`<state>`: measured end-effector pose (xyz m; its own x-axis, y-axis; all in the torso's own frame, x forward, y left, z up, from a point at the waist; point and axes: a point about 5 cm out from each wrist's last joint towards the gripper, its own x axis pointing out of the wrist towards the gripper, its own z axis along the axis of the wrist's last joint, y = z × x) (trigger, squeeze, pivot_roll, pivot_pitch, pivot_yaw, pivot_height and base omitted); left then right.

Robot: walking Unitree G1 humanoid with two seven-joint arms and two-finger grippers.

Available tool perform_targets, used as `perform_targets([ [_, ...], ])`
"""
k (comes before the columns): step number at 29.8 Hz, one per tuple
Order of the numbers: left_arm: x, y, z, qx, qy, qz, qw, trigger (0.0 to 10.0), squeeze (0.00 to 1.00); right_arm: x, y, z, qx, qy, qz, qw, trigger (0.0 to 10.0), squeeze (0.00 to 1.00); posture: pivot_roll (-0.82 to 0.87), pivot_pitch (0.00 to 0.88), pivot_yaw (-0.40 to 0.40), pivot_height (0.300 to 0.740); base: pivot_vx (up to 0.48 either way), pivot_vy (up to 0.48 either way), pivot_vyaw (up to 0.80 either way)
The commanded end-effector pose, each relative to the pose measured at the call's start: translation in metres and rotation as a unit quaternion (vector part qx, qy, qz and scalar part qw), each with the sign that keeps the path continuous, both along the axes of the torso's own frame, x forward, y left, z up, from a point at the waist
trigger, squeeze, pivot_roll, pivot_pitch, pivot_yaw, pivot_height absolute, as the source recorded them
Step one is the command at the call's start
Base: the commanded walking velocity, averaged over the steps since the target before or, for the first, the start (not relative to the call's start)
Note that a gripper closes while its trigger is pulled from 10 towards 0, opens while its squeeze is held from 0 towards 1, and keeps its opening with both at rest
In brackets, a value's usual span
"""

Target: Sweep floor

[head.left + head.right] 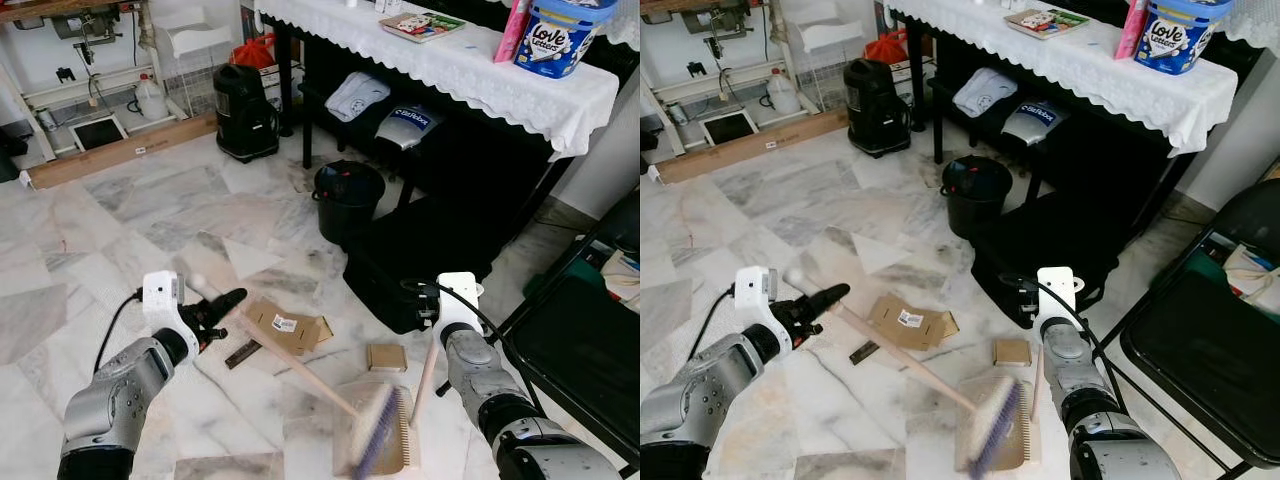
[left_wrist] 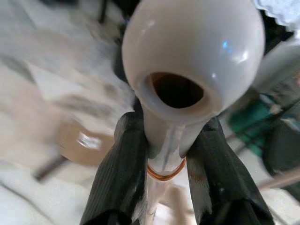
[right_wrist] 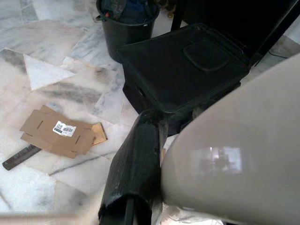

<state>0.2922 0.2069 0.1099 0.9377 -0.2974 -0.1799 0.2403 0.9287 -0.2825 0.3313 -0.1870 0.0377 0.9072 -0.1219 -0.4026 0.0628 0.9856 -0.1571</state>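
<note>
white-and-grey veined marble floor (image 1: 120, 220)

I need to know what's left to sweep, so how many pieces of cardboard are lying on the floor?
3: a large flattened piece with a label beside the broom handle, a smaller piece sticking out from under it, and a small square piece near the black bag. More may be hidden.

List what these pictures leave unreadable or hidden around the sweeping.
- Purple-bristled brush head: motion-blurred in the eye views.
- Beige dustpan contents: masked by that blur.
- Right gripper: the dustpan's rounded handle end covers one finger, so its grip is unclear.
- Black bucket: contents too dark.
- Flat cardboard piece: label too small.
</note>
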Motion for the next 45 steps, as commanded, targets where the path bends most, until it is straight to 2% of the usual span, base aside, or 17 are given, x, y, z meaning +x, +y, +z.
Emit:
perform_targets([
  [1, 0.000, 0.003, 0.017, 0.015, -0.061, 0.013, 0.998, 10.0, 0.00, -0.002, -0.002, -0.004, -0.005, 0.017, -0.001, 1.000, 10.0, 0.00, 0.10, 0.005, -0.037, 0.740, 0.000, 0.000, 0.00],
  [7, 0.001, 0.004, 0.023, 0.007, -0.084, 0.031, 0.996, 10.0, 0.00, 0.003, -0.002, 0.002, 0.003, 0.003, -0.005, 1.000, 10.0, 0.00, 0.11, 0.000, -0.038, 0.740, 0.000, 0.000, 0.00],
  [8, 0.004, 0.008, 0.035, -0.010, -0.111, 0.049, 0.993, 10.0, 0.00, 0.008, -0.002, 0.010, 0.011, -0.013, -0.007, 1.000, 10.0, 0.00, 0.12, 0.000, -0.034, 0.740, 0.000, 0.000, 0.00],
  [13, 0.014, 0.012, 0.047, -0.012, -0.146, 0.066, 0.987, 10.0, 0.00, 0.014, -0.001, 0.019, 0.024, -0.036, -0.011, 0.999, 10.0, 0.00, 0.12, 0.000, -0.024, 0.740, 0.000, 0.000, 0.00],
  [17, 0.021, 0.022, 0.059, -0.003, -0.184, 0.121, 0.975, 10.0, 0.00, 0.021, 0.000, 0.033, 0.046, -0.073, -0.018, 0.996, 10.0, 0.00, 0.12, 0.000, -0.022, 0.740, 0.000, 0.000, 0.00],
  [19, 0.025, 0.029, 0.063, 0.023, -0.205, 0.166, 0.964, 10.0, 0.00, 0.028, 0.003, 0.045, 0.066, -0.106, -0.020, 0.992, 10.0, 0.00, 0.12, 0.000, -0.023, 0.740, 0.000, 0.000, 0.00],
  [21, 0.027, 0.033, 0.062, 0.046, -0.208, 0.197, 0.957, 10.0, 0.00, 0.032, 0.006, 0.053, 0.075, -0.130, -0.020, 0.988, 10.0, 0.00, 0.12, 0.000, -0.026, 0.740, 0.000, 0.000, 0.00],
  [25, 0.029, 0.035, 0.057, 0.076, -0.207, 0.209, 0.953, 10.0, 0.00, 0.035, 0.007, 0.061, 0.102, -0.157, -0.029, 0.982, 10.0, 0.00, 0.12, 0.000, -0.027, 0.740, 0.000, 0.000, 0.00],
  [28, 0.030, 0.036, 0.052, 0.080, -0.204, 0.218, 0.951, 10.0, 0.00, 0.036, 0.007, 0.066, 0.110, -0.176, -0.037, 0.977, 10.0, 0.00, 0.12, 0.000, -0.028, 0.740, 0.000, 0.000, 0.00],
  [29, 0.031, 0.034, 0.050, 0.099, -0.206, 0.218, 0.949, 10.0, 0.00, 0.037, 0.007, 0.071, 0.126, -0.193, -0.042, 0.972, 10.0, 0.00, 0.12, 0.000, -0.029, 0.740, 0.000, 0.000, 0.00],
  [30, 0.032, 0.033, 0.049, 0.102, -0.206, 0.217, 0.949, 10.0, 0.00, 0.038, 0.008, 0.073, 0.134, -0.200, -0.042, 0.970, 10.0, 0.00, 0.12, 0.000, -0.030, 0.740, 0.000, 0.000, 0.00],
  [36, 0.040, 0.024, 0.043, 0.127, -0.215, 0.223, 0.942, 10.0, 0.00, 0.039, 0.016, 0.084, 0.141, -0.241, -0.032, 0.960, 10.0, 0.00, 0.09, 0.000, -0.018, 0.740, 0.000, 0.000, 0.00],
  [41, 0.042, 0.018, 0.039, 0.126, -0.210, 0.214, 0.946, 10.0, 0.00, 0.035, 0.015, 0.084, 0.133, -0.256, -0.037, 0.957, 10.0, 0.00, 0.06, 0.000, 0.001, 0.740, 0.000, 0.000, 0.49],
  [42, 0.044, 0.014, 0.034, 0.130, -0.208, 0.207, 0.947, 10.0, 0.00, 0.030, 0.011, 0.083, 0.128, -0.269, -0.042, 0.954, 10.0, 0.00, 0.02, 0.000, 0.020, 0.740, 0.000, 0.000, 0.71],
  [45, 0.045, 0.011, 0.032, 0.131, -0.206, 0.203, 0.948, 10.0, 0.00, 0.027, 0.008, 0.082, 0.128, -0.275, -0.050, 0.951, 10.0, 0.00, 0.00, 0.000, 0.026, 0.740, 0.000, 0.000, 0.71],
])
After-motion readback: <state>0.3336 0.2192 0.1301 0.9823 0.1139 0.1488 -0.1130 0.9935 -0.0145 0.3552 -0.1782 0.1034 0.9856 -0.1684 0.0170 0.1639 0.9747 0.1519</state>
